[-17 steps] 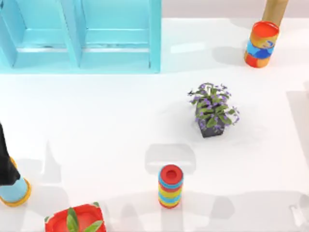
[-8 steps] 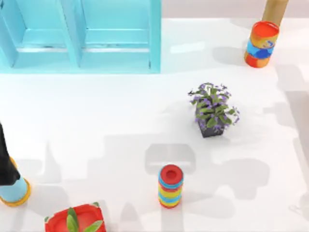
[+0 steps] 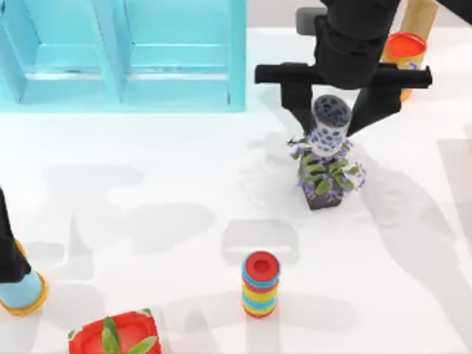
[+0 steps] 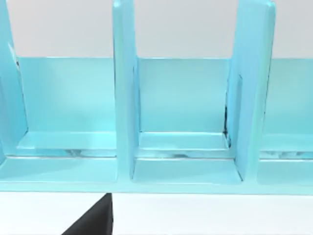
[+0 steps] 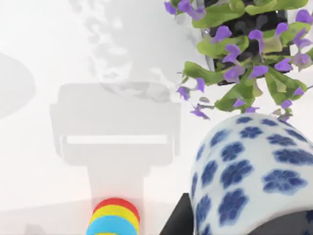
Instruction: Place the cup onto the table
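Bright, even light from above, bleaching the table (image 3: 147, 184) near white. Soft grey arm shadows spread around the purple-flowered plant (image 3: 324, 168), one rectangular patch just beside the striped cylinder (image 3: 260, 284). Slightly soft edges, no lens distortion.

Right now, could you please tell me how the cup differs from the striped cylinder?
The cup is white with blue flowers; the striped cylinder is rainbow-banded with a red top. The cup hangs tilted in the right claw above the purple-flowered plant; the cylinder stands upright on the table. Both are round.
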